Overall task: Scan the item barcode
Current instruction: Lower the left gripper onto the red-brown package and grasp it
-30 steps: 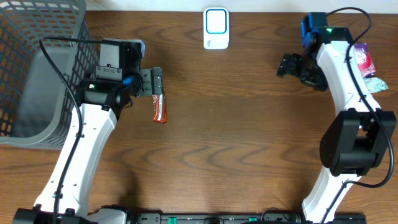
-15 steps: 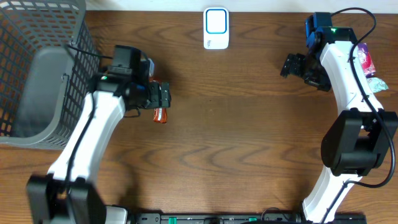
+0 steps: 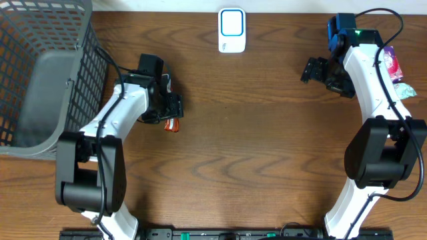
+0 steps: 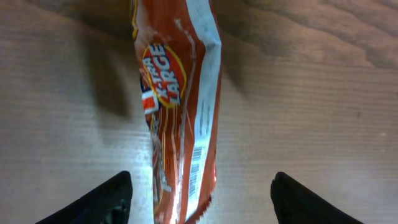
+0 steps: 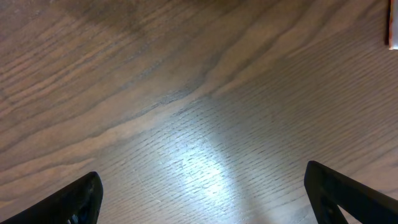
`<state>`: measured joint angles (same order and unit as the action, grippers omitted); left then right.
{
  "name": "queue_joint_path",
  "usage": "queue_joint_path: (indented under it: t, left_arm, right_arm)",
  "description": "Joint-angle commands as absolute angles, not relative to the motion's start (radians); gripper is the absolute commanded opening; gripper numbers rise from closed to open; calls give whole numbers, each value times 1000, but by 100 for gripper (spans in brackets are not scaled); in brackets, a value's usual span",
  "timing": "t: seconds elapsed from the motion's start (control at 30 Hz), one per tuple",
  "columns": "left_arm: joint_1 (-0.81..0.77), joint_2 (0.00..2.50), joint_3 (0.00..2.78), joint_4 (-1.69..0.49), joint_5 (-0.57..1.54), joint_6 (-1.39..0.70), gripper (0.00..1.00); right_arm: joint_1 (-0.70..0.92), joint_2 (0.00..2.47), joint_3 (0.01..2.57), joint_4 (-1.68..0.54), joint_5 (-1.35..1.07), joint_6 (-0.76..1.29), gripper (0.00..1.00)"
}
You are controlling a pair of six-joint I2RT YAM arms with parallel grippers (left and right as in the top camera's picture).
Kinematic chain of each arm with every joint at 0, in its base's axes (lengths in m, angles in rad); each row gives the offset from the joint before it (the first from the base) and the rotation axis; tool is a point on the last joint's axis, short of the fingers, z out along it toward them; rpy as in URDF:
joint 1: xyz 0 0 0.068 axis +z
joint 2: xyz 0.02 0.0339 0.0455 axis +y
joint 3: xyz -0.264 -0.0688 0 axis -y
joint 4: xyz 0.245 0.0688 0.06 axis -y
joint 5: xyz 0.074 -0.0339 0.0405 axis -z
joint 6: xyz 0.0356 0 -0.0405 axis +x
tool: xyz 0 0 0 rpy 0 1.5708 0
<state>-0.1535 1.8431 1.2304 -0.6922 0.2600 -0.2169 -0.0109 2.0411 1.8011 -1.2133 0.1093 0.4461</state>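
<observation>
**Q:** Entry one, your left gripper [image 4: 200, 186]: state and contents?

**A:** Spread, pinching nothing. One finger [image 4: 102, 202] shows on each side of the snack bar [image 4: 180, 99], with bare table [image 4: 323, 93] visible between each tip and the wrapper. The bar lies flat directly beneath the gripper, running lengthwise away from it, its near end between the tips.

**Q:** Reason for that placement?

**A:** A judgement: straddling the narrow width lets you clamp the wrapper by its long edges. The barcode [image 4: 195, 172] faces up near the end by the fingers. A grip on the sides would leave it uncovered for the scanner [image 3: 231, 30].

**Q:** Scanner, relative to that gripper?

**A:** Well apart, beyond it toward the far edge and off toward the right arm's side, lying face up on the wood. The basket [image 3: 40, 73] stands on the gripper's opposite side, also apart.

**Q:** Left arm, pose?

**A:** Folded at the elbow, forearm angled out over the table. The wrist is tipped down so the fingers point at the wood and the bar.

**Q:** Entry two, your right gripper [image 3: 308, 70]?

**A:** Spread wide and empty, with only bare wood under it. The arm is stretched toward the far edge, wrist turned in toward the table's middle. It sits well apart from bar and scanner, and I judge it is parked there to keep the left arm's path free. A pink packet [image 3: 391, 63] lies behind it, past the forearm, untouched
</observation>
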Motion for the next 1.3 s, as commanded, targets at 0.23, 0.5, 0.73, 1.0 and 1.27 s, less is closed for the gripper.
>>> queue_joint_path:
  t: [0.23, 0.5, 0.73, 1.0, 1.27]
  left_arm:
    - [-155, 1897, 1225, -678, 196, -223, 70]
    - [-155, 1934, 1225, -577, 192, -220, 70]
    - [-155, 1942, 1225, -506, 189, -219, 56]
    - [-155, 1942, 1211, -528, 163, -219, 49]
    - [-155, 1942, 1162, -503, 163, -220, 50]
  right_arm:
    - [-19, 2038, 1803, -1216, 125, 436, 99]
    - [-19, 2038, 1803, -1216, 125, 436, 99]
    - [-19, 2038, 1803, -1216, 125, 436, 99]
    - [-19, 2038, 1803, -1216, 125, 436, 99]
    - [-19, 2038, 1803, -1216, 125, 436, 99]
